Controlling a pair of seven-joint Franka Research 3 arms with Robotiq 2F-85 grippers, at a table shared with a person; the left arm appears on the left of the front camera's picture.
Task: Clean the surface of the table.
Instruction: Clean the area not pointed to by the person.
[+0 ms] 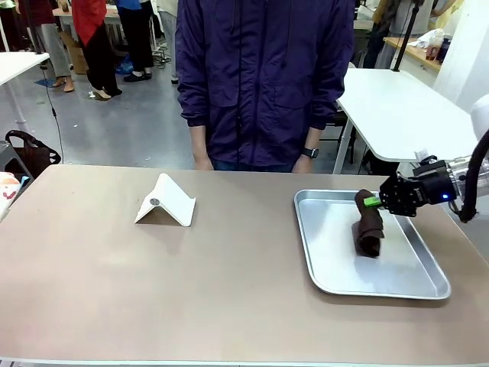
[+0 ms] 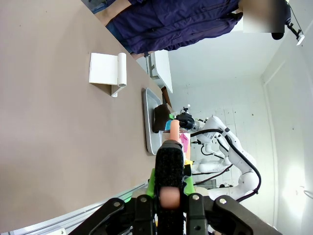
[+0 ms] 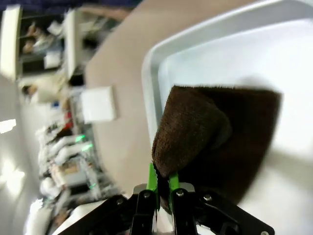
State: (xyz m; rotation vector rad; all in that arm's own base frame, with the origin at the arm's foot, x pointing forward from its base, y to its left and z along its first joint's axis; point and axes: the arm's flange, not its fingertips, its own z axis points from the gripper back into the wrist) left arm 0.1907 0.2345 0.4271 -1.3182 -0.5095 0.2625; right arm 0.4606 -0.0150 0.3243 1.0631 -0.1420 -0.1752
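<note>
Counted: one brown-topped bench (image 1: pixel 114 290). One steel tray (image 1: pixel 336 264). One brown cloth (image 1: pixel 368 225). One white folded stand (image 1: pixel 168 202). Two tools, the right tool (image 1: pixel 374 201) and the left tool (image 2: pixel 169 181). One black textured item (image 2: pixel 170 161) with a peach stem. One person (image 1: pixel 263 76) in a dark jacket. Two white-topped tables (image 1: pixel 397 115) farther back.

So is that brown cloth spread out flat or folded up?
Folded up: the brown cloth is a narrow bundle in the tray, its top end pinched by the right fingers.
</note>
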